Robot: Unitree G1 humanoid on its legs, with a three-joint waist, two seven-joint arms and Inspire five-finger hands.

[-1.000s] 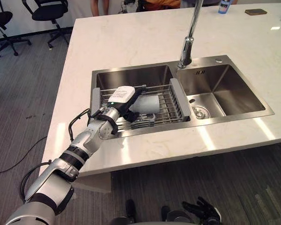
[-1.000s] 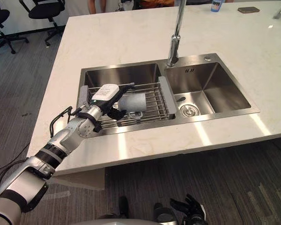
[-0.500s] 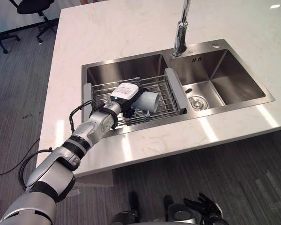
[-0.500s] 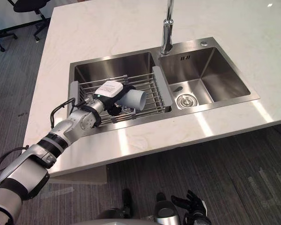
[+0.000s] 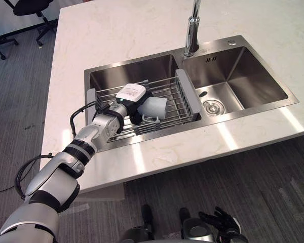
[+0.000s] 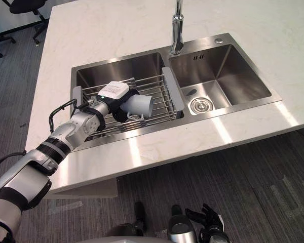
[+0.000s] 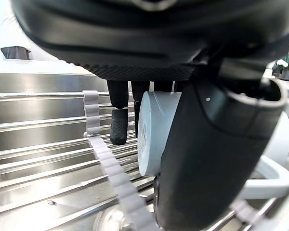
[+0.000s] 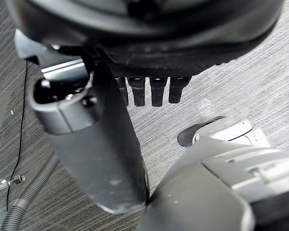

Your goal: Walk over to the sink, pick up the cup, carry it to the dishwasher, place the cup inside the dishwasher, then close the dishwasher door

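Note:
A pale grey cup [image 5: 155, 108] lies on its side on the wire rack [image 5: 178, 97] set in the left basin of the steel sink [image 5: 289, 98], its mouth turned toward the right basin. My left hand [image 5: 133, 95] reaches in from the counter's front edge and is shut on the cup. In the left wrist view the thumb [image 7: 207, 159] crosses the cup [image 7: 156, 127] and the fingers [image 7: 119, 126] curl down behind it onto the rack bars. My right hand [image 5: 222, 221] hangs low over the floor with relaxed fingers [image 8: 149, 91].
A tall faucet [image 5: 191, 30] stands behind the divider between the basins. The right basin holds only its drain [image 5: 213, 107]. The pale stone countertop [image 5: 116, 35] surrounds the sink. An office chair [image 5: 28, 7] stands on the grey floor at the far left.
The view has shifted as the camera moved. My left hand has closed round the cup and tipped it a little on the rack. The right hand stays hanging.

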